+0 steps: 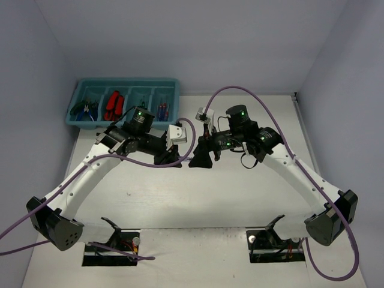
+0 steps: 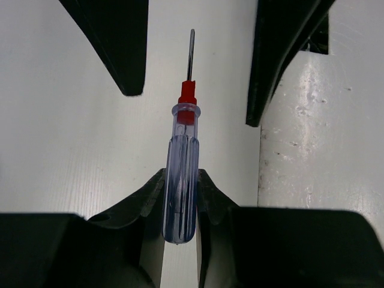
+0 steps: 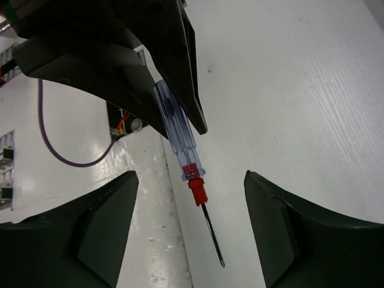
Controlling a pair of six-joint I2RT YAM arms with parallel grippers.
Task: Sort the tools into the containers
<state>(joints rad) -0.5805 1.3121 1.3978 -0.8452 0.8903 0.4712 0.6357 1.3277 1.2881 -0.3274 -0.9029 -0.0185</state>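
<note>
The teal tray (image 1: 126,82) sits far left, at the back of the table (image 1: 240,192). Sorted inside it lie pliers (image 1: 85,109), red utility knives (image 1: 113,106) and, further right, thin screwdrivers (image 1: 161,109).

At mid-table, the left gripper (image 2: 181,177) has its jaws closed on the butt end of a screwdriver (image 2: 183,141) with a clear fluted handle and a red collar. The tool is held off the table, with its shaft pointing away from the left wrist and toward the right arm.

To the right, the right gripper (image 3: 190,180) faces it with its jaws wide apart, one on either side of the collar and shaft and touching neither. It holds nothing.

Assessment: we judge the tool light and rigid. The smooth plastic handle is probably slippery, and the flutes may let it roll or pivot between flat jaws. The thin shaft offers little surface, so we rate it a poor place to grip. The exposed stretch of handle just behind the collar is a sound hold. The right jaws should draw back while the left jaws keep hold.
</note>
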